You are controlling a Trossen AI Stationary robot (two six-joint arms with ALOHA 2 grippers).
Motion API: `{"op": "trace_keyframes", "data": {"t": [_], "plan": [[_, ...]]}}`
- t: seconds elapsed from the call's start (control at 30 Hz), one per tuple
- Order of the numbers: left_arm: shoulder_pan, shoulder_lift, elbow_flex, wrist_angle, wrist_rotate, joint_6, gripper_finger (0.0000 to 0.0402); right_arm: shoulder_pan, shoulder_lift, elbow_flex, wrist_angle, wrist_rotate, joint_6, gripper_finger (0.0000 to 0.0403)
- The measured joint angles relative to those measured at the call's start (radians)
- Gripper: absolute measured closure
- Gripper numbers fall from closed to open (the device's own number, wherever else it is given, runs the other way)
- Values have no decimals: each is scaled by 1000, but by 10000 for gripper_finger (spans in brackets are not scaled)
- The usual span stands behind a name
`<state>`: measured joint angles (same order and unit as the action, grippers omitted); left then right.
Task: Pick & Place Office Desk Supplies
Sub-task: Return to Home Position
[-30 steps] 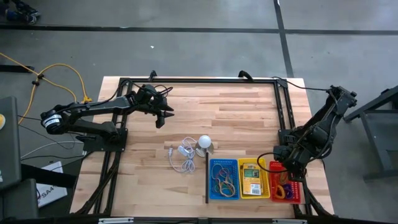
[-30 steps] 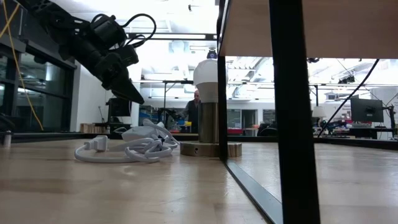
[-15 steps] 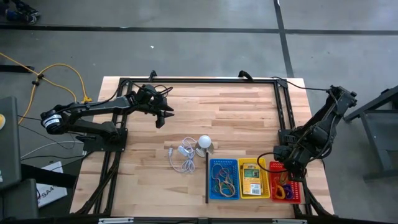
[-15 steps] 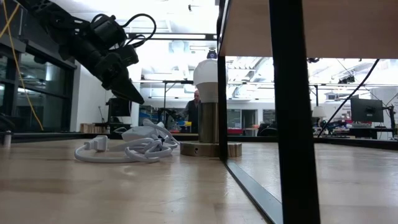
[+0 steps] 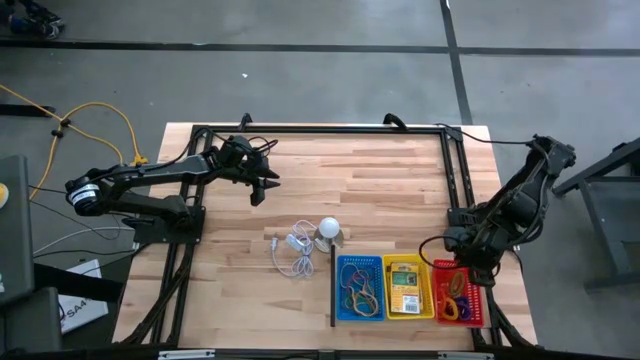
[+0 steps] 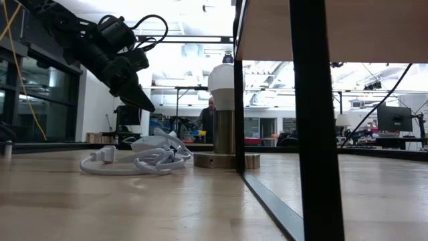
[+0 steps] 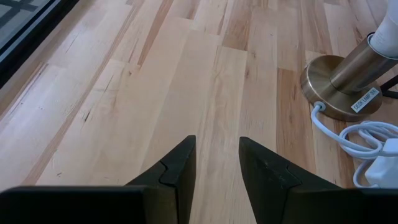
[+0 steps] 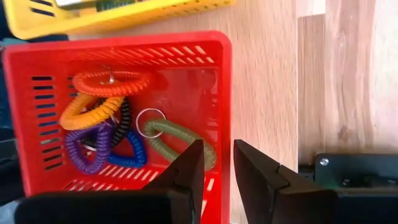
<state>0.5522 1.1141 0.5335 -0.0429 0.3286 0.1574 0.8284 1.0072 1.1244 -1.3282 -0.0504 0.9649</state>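
Observation:
Three small baskets stand in a row at the table's near right. The red basket holds coiled rings: orange, purple, blue, black and green. The yellow basket holds a yellow-and-green packet. Rubber bands lie in the blue basket. My right gripper hangs open above the red basket's far end, pointing steeply down, with nothing between its fingers. My left gripper hovers open over bare wood at the far left.
A white bulb on a brass base stands left of the blue basket, its coiled white cord beside it. A black frame runs round the table top. A black upright fills part of the low view. A person stands far behind the table.
My right gripper has tipped back a little over the red basket, and more of the basket's far end shows now.

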Motion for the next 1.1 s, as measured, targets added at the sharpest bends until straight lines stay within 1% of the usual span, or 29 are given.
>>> {"op": "trace_keyframes", "data": {"t": [0.3,0.57,0.7,0.83,0.9,1.0,1.1], "plan": [[0,0,0,0,0,0,284,0,-61,0,17,35,4,327],[0,0,0,0,0,0,284,0,-69,0,32,62,10,327],[0,0,0,0,0,0,284,0,-69,0,60,143,26,327],[0,0,0,0,0,0,284,-4,-69,0,61,261,76,327],[0,0,0,0,0,0,284,-25,-70,0,62,321,78,327],[0,0,0,0,0,0,284,-66,-70,0,62,365,76,327],[0,0,0,0,0,0,284,-105,-70,0,63,386,52,327]]}}
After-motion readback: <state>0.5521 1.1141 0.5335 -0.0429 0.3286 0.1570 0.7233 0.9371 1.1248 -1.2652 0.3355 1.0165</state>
